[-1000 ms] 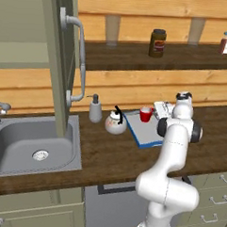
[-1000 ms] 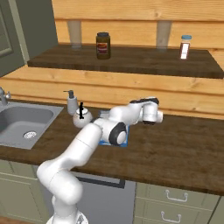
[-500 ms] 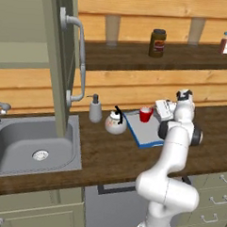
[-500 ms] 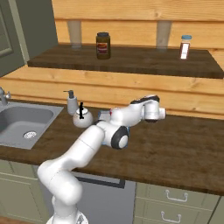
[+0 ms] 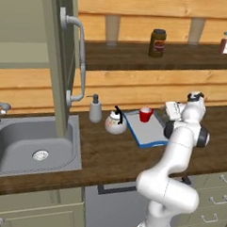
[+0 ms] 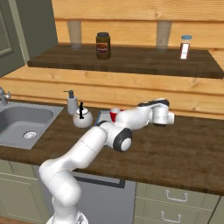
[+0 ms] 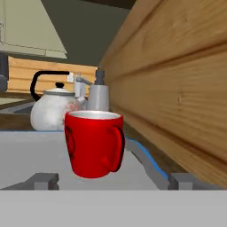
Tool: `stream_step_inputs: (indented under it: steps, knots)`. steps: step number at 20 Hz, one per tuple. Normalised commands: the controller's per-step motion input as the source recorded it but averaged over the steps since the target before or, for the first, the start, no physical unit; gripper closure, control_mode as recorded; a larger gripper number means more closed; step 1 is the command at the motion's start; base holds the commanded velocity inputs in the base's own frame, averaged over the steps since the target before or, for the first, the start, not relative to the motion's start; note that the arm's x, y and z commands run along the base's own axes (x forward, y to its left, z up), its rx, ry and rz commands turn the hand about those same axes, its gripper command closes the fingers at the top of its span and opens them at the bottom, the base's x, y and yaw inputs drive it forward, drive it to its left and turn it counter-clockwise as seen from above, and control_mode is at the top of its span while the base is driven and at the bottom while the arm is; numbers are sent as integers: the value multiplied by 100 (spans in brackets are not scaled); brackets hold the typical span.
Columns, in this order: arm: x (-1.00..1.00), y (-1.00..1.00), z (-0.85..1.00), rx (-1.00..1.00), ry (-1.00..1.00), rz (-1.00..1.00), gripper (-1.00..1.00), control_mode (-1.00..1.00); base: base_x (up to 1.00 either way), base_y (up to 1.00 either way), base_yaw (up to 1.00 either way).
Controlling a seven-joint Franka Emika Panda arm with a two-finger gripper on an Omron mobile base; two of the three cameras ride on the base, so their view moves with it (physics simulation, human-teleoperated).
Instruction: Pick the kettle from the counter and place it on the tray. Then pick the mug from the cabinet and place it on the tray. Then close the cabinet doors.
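The fingers [image 7: 108,181] stand wide apart and hold nothing; their two grey tips show low at either side of the hand view, one at the left [image 7: 43,181] and one at the right. Between and just beyond them the red mug [image 7: 94,142] stands upright on the pale grey floor of the tray [image 7: 31,148], clear of both tips, with its handle turned toward the right finger. The tray's blue rim runs past the right tip along the foot of the wooden wall [image 7: 177,84].

Farther out from the fingers, beyond the mug, the white kettle [image 7: 53,111] sits just off the tray's far edge on the dark table [image 5: 108,155], its black handle arched upward. The soap dispenser [image 7: 98,94] stands right beside the kettle, nearer the wall.

In the left base view an olive-grey cabinet door [image 5: 59,60] stands open above the sink [image 5: 31,146].
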Motion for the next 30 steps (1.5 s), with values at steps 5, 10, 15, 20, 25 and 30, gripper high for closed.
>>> stream_step_inputs:
  steps: [5,10,15,20,25,30]
  knots:
    - [-70,-1,22,-1,-10,-27,-100,-100,0,0,0]
    - [-68,18,34,-15,-14,-18,-100,-100,0,0,0]
    - [-59,26,36,-21,-8,-32,-100,-100,0,0,0]
    - [-55,22,30,-4,1,-52,-100,-100,0,0,0]
    - [-32,22,35,0,3,-39,-100,-100,0,0,0]
    - [-31,40,37,0,0,-24,-100,-100,0,0,0]
